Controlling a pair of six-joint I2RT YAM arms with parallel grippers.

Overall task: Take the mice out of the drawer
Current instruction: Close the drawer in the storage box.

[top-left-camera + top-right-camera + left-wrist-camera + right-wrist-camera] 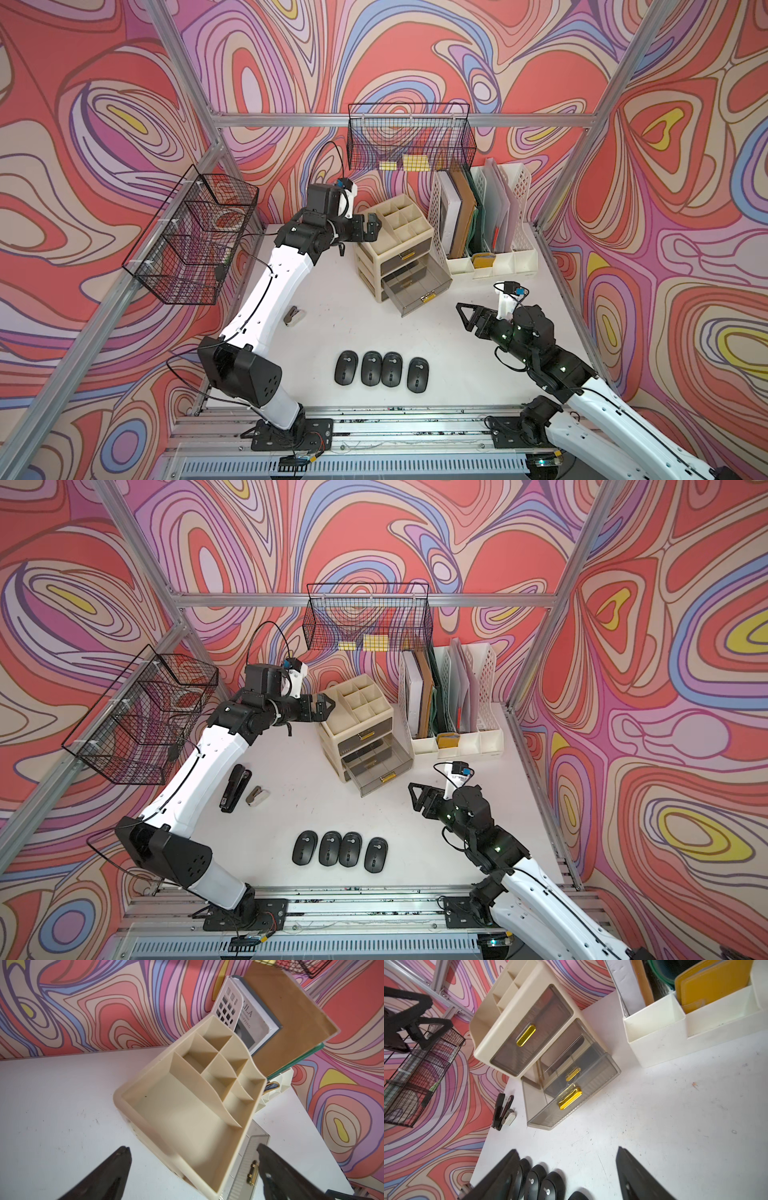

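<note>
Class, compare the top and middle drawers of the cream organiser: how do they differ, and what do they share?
The top drawer sits shut, flush in the cream organiser; the middle drawer is pulled well out. The middle drawer's inside is open to view and looks empty; the top drawer's inside is hidden. Both are smoky-grey translucent plastic with gold handles.

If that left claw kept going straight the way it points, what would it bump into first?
The cream organiser, near its top: in the left wrist view the open jaws of the left gripper frame that corner. How close is unclear.
</note>
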